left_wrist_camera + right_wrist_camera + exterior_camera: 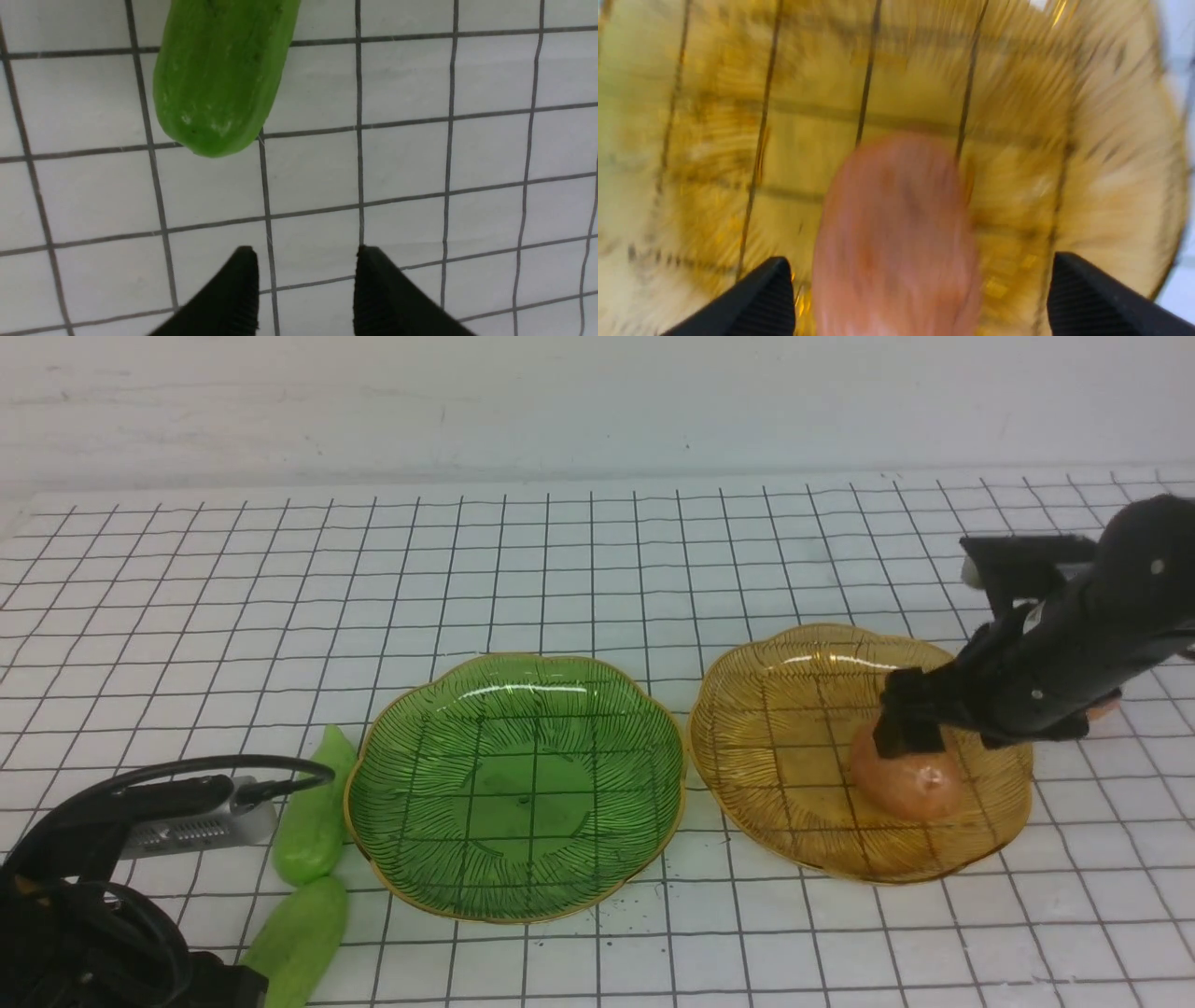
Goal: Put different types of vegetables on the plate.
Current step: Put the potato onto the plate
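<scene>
A potato (pixel 910 782) lies in the amber plate (pixel 775 728). My right gripper (pixel 920 737) hangs just over it, open, with the potato (pixel 896 233) between its spread fingers and clear of both pads. A bit of a second potato (pixel 1106 707) shows behind the right arm. Two green cucumbers (pixel 313 812) (pixel 299 938) lie on the table left of the empty green plate (pixel 513 709). My left gripper (pixel 308 261) is open and empty above the table, a short way from the blunt end of one cucumber (pixel 219 79).
The table is covered by a white cloth with a black grid (pixel 597 569). The left arm's wrist camera and cables (pixel 187 817) fill the front-left corner, beside the cucumbers. A white wall runs along the back.
</scene>
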Controlling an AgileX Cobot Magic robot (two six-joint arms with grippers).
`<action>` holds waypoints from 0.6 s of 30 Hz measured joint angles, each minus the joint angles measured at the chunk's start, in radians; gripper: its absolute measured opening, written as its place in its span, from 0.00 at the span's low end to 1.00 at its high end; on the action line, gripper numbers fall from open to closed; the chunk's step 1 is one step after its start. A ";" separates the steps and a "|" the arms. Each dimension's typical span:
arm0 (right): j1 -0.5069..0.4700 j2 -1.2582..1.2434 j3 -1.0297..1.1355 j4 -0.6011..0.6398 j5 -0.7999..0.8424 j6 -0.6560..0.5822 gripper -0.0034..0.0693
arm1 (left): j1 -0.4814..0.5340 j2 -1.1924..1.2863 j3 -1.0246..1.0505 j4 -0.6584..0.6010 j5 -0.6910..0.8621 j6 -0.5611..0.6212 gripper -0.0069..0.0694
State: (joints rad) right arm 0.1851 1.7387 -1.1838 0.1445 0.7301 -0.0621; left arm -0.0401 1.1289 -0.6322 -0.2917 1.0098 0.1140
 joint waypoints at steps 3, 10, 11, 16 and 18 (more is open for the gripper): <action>-0.002 0.000 -0.063 -0.086 0.005 0.032 1.00 | 0.000 0.000 0.000 0.000 0.000 0.000 0.47; -0.087 0.004 -0.135 -0.232 -0.017 0.159 0.96 | 0.000 0.000 0.000 0.000 0.000 0.000 0.47; -0.106 0.008 -0.141 -0.246 -0.024 0.174 0.96 | 0.000 0.000 0.000 0.000 0.000 0.000 0.47; -0.210 0.092 -0.160 -0.278 -0.071 0.207 0.91 | 0.000 0.000 0.000 0.000 0.000 0.000 0.47; -0.218 0.129 -0.160 -0.291 -0.108 0.208 0.90 | 0.000 0.000 0.000 0.000 0.000 0.000 0.47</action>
State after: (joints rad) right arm -0.0328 1.8677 -1.3439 -0.1463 0.6219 0.1462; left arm -0.0401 1.1289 -0.6322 -0.2917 1.0098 0.1140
